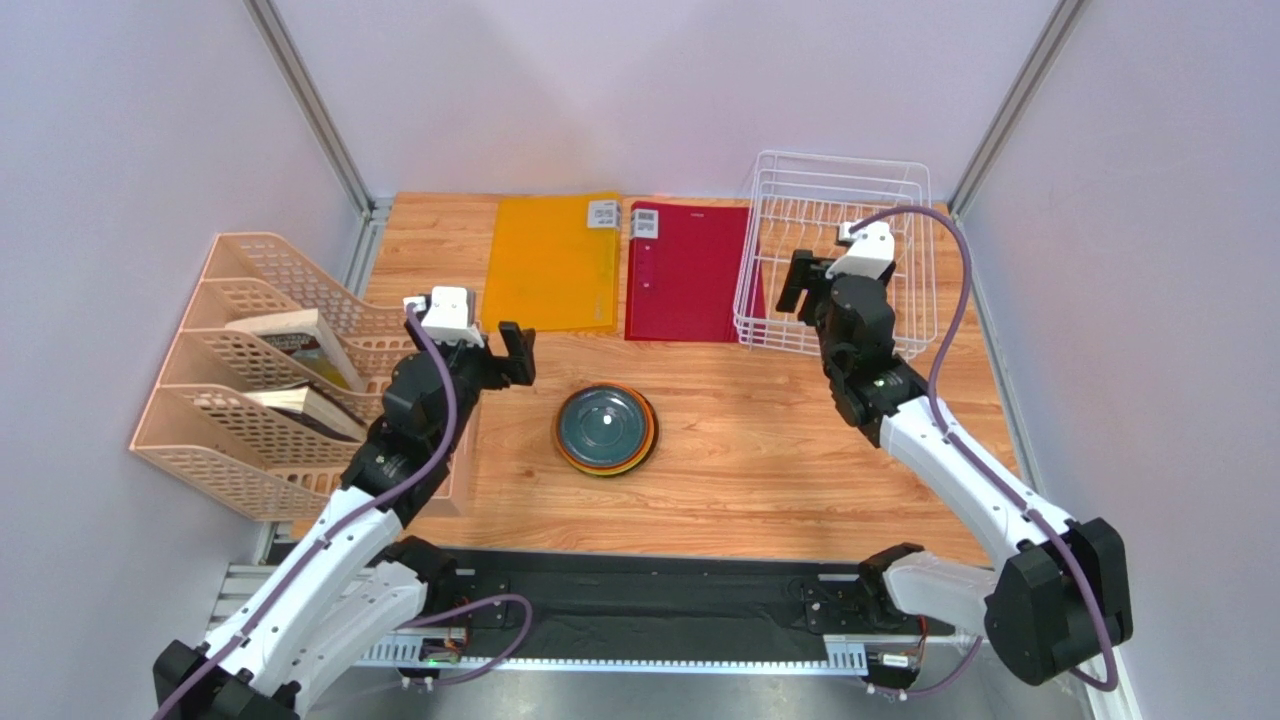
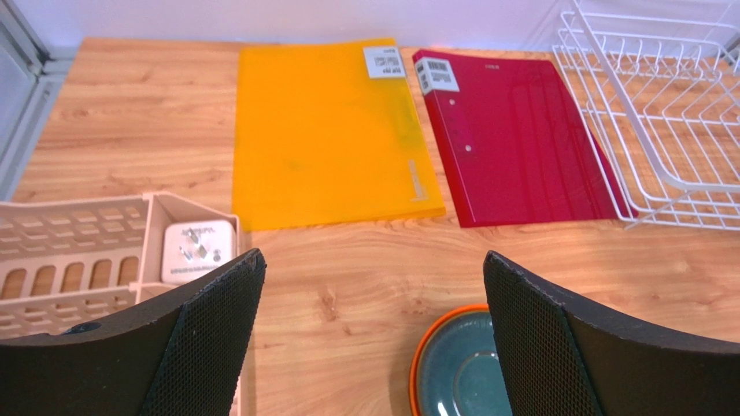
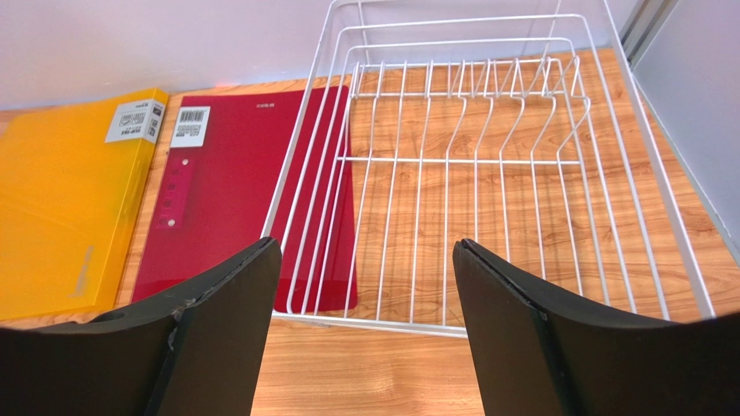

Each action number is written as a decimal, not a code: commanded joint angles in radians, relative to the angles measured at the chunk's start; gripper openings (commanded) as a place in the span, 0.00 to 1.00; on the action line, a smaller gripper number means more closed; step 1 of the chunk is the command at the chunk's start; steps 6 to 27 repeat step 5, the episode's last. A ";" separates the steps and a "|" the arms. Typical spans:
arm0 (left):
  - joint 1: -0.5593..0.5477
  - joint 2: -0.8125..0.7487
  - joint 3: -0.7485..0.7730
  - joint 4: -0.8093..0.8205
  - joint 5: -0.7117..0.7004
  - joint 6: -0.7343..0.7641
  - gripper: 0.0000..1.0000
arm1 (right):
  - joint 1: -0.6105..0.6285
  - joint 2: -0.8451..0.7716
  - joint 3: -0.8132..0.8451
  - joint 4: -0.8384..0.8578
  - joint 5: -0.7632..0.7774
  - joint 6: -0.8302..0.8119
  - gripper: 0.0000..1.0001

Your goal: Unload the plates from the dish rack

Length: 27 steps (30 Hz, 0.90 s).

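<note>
1. The plates (image 1: 606, 429) are stacked flat in the middle of the wooden surface (image 1: 751, 480). A dark grey-teal round plate is on top with an orange rim peeking out under it. Anything lower in the pile is hidden, so I can't count the stack for sure.
2. The white wire dish rack (image 3: 452, 161) sits at the far right corner, well apart from the stack. The right wrist view looks straight into it: bare slots, wood showing through the bottom, not a single plate in it.
3. The relation that matters is that the stack lies just right of the left gripper (image 2: 373, 258) and a bit nearer the arm bases. That makes the left arm clearly the closer one. The plates are round, so there's no long axis to line up with.
4. The left gripper is spread wide with nothing between its fingers, and the teal plate is just below it in its own camera.
5. The right gripper (image 3: 366, 244) is also parted with nothing in it. It hangs above the rack, facing in.
6. My guess is the unloading is basically done, so all that's left is for both arms to back away.
7. Other stuff:
   - A flat orange rectangular folder (image 1: 553, 263) and a flat red one (image 1: 687, 270) lie side by side at the back, and the red one touches the rack's left edge or slips under it.
   - A beige plastic file organiser (image 1: 256, 375) on the left holds a couple of books.
</note>
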 commanded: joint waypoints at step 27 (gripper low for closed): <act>0.002 0.026 0.048 0.058 -0.020 0.043 1.00 | -0.003 -0.063 -0.033 0.086 0.041 -0.033 0.78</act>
